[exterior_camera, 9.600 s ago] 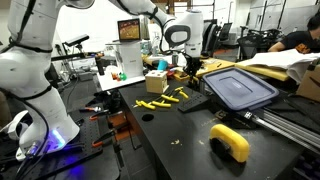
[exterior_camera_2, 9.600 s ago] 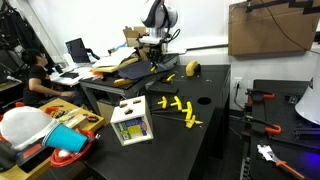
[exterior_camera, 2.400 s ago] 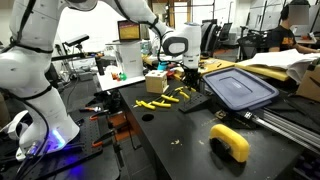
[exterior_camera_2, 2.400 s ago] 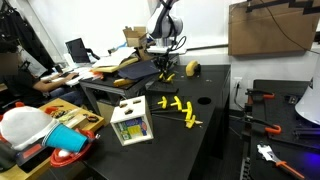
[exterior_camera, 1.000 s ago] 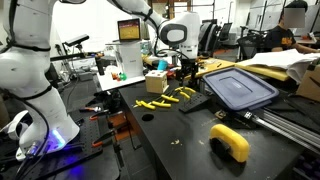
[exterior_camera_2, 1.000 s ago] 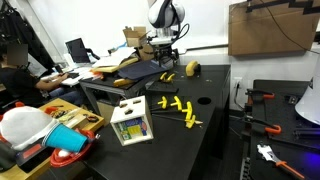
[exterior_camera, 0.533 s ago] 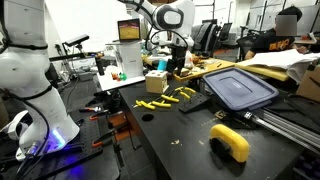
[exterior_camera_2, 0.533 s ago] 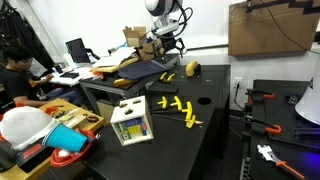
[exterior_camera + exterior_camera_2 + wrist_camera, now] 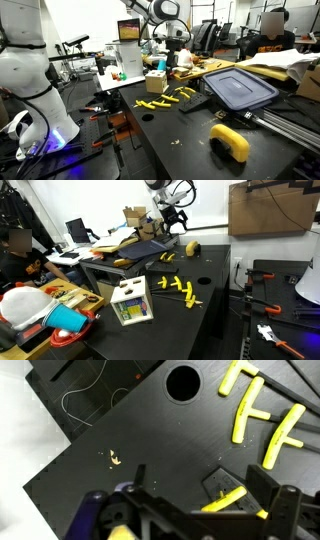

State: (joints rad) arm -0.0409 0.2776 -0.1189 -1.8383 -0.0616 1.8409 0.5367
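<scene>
**Yellow sticks on bench, claw up & apart**

Found gripper (image 9: 178, 47) hanging well above black table (image 9: 190, 130) in both exterior views, also at (image 9: 172, 218). Saw jaws apart, w/ nothing clamped as far as exterior views show.

Located yellow sticks (image 9: 165, 98) lying flat & scattered on the tabletop, lower than the gripper and nearer the table's front edge. Same cluster picked up at (image 9: 178, 288) and in wrist view (image 9: 262, 415).

In wrist view, noted gripper (image 9: 200, 488) entering from bottom edge. Spotted one more yellow piece (image 9: 225, 500) low in that view, btw the finger bases. Cannot tell from there whether touching the fingers or lying on the table below.

Surroundings:
- Logged small shape-sorter cube (image 9: 156, 82) just beside the sticks, on the far side.
- Logged dark flat block (image 9: 194, 103) just beside them too, then grey-blue lid (image 9: 240, 88) further along.
- Noted yellow roll (image 9: 230, 142) near the front corner, well apart from the sticks.
- Noted shape-sorter box (image 9: 131, 302) near the sticks in an exterior view.
- Saw round hole (image 9: 183, 380) in the tabletop beside the sticks, and thin white wire (image 9: 85, 405) off on a dark panel.
- Marked big cardboard box (image 9: 265, 208) well apart, behind the table.
</scene>
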